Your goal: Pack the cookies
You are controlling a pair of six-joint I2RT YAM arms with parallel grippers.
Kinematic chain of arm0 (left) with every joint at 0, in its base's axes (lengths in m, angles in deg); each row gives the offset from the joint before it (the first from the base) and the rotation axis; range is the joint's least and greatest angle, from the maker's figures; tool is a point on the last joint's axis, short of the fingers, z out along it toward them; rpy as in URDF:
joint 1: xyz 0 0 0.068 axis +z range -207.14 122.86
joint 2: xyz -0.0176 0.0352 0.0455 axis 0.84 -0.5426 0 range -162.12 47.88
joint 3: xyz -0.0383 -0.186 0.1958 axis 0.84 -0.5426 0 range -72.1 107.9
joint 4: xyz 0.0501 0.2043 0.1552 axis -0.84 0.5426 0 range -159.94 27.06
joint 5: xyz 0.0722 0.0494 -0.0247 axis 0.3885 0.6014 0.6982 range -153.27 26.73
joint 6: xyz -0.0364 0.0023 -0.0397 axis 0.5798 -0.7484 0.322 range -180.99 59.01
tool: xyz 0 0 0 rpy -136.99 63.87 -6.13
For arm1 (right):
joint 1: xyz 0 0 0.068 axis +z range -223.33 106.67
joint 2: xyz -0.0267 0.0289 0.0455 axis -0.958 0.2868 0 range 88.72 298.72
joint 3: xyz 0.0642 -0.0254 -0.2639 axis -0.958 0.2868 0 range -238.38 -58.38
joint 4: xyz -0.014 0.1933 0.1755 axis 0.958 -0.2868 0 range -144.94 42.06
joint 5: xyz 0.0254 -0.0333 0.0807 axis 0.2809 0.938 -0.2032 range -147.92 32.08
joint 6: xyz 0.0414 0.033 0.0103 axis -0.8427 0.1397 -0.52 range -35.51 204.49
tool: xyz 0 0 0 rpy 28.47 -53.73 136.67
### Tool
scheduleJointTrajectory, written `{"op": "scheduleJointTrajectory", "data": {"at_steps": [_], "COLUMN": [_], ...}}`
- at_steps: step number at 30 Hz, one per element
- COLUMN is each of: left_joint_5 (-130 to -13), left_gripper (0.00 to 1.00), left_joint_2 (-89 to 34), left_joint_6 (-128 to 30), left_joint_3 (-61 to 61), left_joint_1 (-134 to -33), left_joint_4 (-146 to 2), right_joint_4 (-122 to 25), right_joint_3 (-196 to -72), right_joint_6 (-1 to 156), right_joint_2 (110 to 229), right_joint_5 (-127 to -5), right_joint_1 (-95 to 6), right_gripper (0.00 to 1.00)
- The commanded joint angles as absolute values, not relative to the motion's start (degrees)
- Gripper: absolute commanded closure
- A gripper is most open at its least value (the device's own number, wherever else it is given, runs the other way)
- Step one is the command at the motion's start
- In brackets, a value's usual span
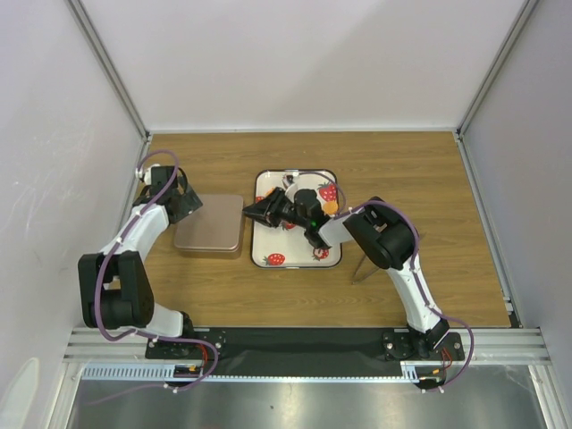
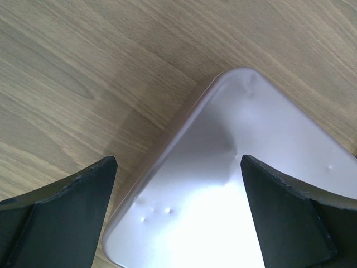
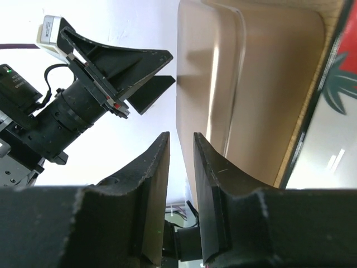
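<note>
Here, the packing has hardly begun. The cookies [image 1: 331, 207] lie on the white strawberry-printed tray [image 1: 299, 248], at its far right part. One orange disc shows clearly and the rest are largely hidden under the right arm. None is in the pink metal tin [image 1: 210, 223], which sits just left of the tray with a smooth face upward. Whether that face is a lid or the base cannot be told.

The left gripper [image 2: 178, 164] hovers over the tin's far left corner. Its jaws are spread wide, one on each side of the corner, and hold nothing. The right gripper [image 3: 180, 135] reaches leftward across the tray to its left rim and points at the tin. Its jaws are drawn almost together, with a slim gap in which nothing is visible.

The step in hand appears to be getting access to the tin, not picking up a cookie. The next move probably calls for the left jaws to settle over the corner edge and close on it, while the right gripper moves onto the tin's right edge.

Only a narrow strip of table [image 1: 268, 295] separates the tin's right edge from the tray's left rim, and only the right gripper reaches there. The left wall [image 1: 54, 134] stands close behind the left arm. Open board lies to the far side, the near side and right of the tray.
</note>
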State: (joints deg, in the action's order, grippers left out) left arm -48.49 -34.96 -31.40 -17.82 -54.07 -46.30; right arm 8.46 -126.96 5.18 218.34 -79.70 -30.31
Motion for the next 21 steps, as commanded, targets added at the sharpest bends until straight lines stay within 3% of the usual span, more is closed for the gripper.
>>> {"op": "scheduleJointTrajectory", "data": {"at_steps": [1,21], "left_joint_5": [-48.42,-50.17], "left_gripper": [0.0,0.0], "left_joint_2": [-35.7,-37.72], "left_joint_6": [-30.31,-28.82], "left_joint_3": [-17.87,-18.49], "left_joint_1": [-54.41,-54.33], "left_joint_4": [-47.26,-46.91], "right_joint_4": [5.86,-3.29], "right_joint_3": [-130.53,-137.13], "right_joint_6": [8.46,12.33], "right_joint_2": [215.81,220.82], "right_joint_5": [-81.03,-85.69], "right_joint_1": [-29.39,-27.1], "right_gripper": [0.71,0.73]}}
